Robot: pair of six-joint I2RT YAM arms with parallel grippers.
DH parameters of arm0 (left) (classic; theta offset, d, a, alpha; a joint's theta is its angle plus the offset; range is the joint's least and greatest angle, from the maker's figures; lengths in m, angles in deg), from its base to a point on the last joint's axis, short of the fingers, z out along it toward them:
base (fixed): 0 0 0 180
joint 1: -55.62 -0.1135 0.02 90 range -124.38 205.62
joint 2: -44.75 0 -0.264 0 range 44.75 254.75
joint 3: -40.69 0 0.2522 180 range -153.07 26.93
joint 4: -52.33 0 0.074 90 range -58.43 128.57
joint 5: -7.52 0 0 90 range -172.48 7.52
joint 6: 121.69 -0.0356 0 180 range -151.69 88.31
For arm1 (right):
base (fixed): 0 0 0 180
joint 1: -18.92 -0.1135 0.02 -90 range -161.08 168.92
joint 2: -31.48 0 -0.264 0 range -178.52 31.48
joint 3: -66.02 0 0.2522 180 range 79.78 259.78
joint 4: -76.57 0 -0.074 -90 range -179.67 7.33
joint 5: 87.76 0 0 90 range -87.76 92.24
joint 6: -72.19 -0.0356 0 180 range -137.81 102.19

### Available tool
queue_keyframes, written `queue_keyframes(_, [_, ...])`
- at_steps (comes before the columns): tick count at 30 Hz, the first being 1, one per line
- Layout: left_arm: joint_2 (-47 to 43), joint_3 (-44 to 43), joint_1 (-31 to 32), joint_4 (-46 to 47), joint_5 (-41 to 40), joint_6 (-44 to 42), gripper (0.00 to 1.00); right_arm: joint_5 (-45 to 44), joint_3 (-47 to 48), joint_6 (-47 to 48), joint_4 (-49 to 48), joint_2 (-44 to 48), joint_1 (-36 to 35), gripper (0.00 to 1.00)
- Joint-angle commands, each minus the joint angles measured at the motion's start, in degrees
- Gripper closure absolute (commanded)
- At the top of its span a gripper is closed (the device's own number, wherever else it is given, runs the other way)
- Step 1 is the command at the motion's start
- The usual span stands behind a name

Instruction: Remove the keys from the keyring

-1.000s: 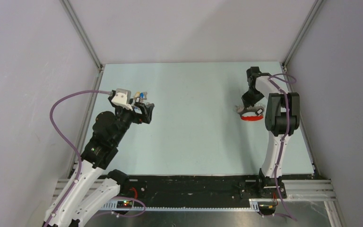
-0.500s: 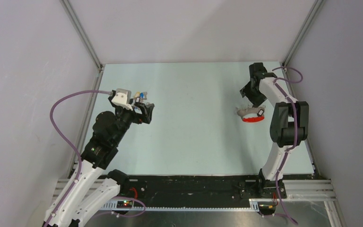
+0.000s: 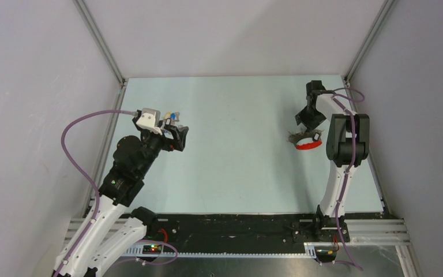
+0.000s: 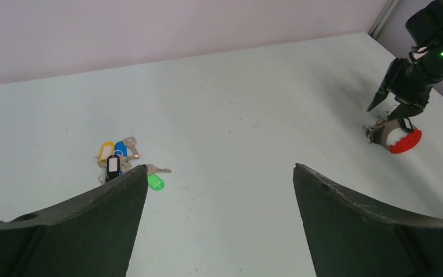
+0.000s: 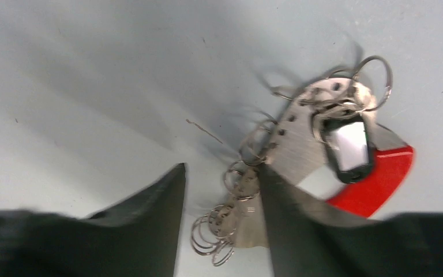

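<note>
The red keyring (image 5: 380,179) lies on the table at the right, also seen as the red keyring (image 3: 308,145). On it is a curved metal plate with holes along its edge, a black tag with a white mark (image 5: 349,147), plus a cluster of wire rings (image 5: 222,228). My right gripper (image 5: 222,170) is open just above them, its jaws either side of the rings, and the right finger (image 5: 300,219) covers part of the plate. My left gripper (image 4: 219,167) is open and holds nothing, hovering at the left beside loose keys with coloured tags (image 4: 118,158).
A green-tagged key (image 4: 156,182) lies just off the left finger's tip. The loose keys (image 3: 171,116) sit near the table's left edge, by the enclosure post. Grey walls close in the left, right and back. The right gripper (image 4: 401,107) also shows in the left wrist view.
The right gripper went from shut to open, drew back from the keyring, then came down close to it again. The keyring shifted slightly. The left arm stayed still.
</note>
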Motion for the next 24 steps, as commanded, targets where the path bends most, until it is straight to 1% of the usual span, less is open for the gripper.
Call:
queue_keyframes(1, [0.18, -2.4, 0.02, 1.12, 0.44, 0.33, 0.02, 1.22, 0.83, -1.4, 2.97, -0.51, 1.25, 0.56])
queue_keyframes(2, [0.21, -2.37, 0.02, 1.06, 0.45, 0.33, 0.02, 1.59, 0.43, -1.36, 2.42, -0.01, 1.32, 0.81])
queue_keyframes(3, [0.24, -2.38, 0.02, 1.07, 0.44, 0.33, 0.02, 2.17, -0.02, -1.31, 2.24, 0.73, 1.55, 0.92])
queue_keyframes(4, [0.24, -2.36, 0.04, 1.08, 0.49, 0.33, 0.02, 2.33, -0.3, -1.21, 1.93, 1.42, 1.65, 1.0])
queue_keyframes(8, [0.33, -2.3, 0.02, 1.08, 0.43, 0.24, 0.02, 0.59, -3.62, 0.46, -1.46, 8.3, 0.95, 1.0])
queue_keyframes(10, [0.42, -2.37, 0.02, 1.02, 0.38, 0.2, 0.02, 1.07, -5.79, 1.62, -3.81, 12.26, 0.31, 1.0])
queue_keyframes(13, [0.45, -2.36, 0.06, 1.03, 0.38, 0.16, 0.02, 3.58, -8.87, 3.46, -6.89, 17.57, -2.46, 1.0])
queue_keyframes(16, [0.42, -2.26, 0.04, 1.02, 0.39, 0.11, 0.02, 7.91, -10.56, 7.62, -11.24, 20.21, -5.35, 1.0])
queue_keyframes(17, [0.42, -2.21, 0.03, 1.05, 0.61, -0.1, 0.02, 11.09, -10.63, 8.77, -12.98, 21.14, -6.02, 1.0])
queue_keyframes(19, [0.2, -1.93, 0.06, 1.0, 1.29, -0.92, 0.02, 14.71, -10.68, 12.16, -15.51, 22.43, -8.31, 1.0])
queue_keyframes(21, [-0.09, -1.65, 0.11, 1.0, 1.12, -1.18, 0.02, 15.05, -10.33, 14.34, -15.48, 23.32, -10.38, 1.0])
queue_keyframes(22, [-0.23, -1.56, 0.11, 1.0, 1.04, -1.23, 0.02, 12.02, -9.1, 13.58, -14.27, 23.35, -11.08, 1.0])
queue_keyframes(23, [-0.21, -1.56, 0.17, 0.99, 0.82, -1.24, 0.02, 10.86, -8.49, 12.27, -11.27, 23.15, -11.13, 0.83])
queue_keyframes(24, [-0.11, -1.56, 0.18, 0.99, 0.75, -1.25, 0.02, 7.83, -7.77, 11.58, -10.1, 22.87, -10.79, 0.68])
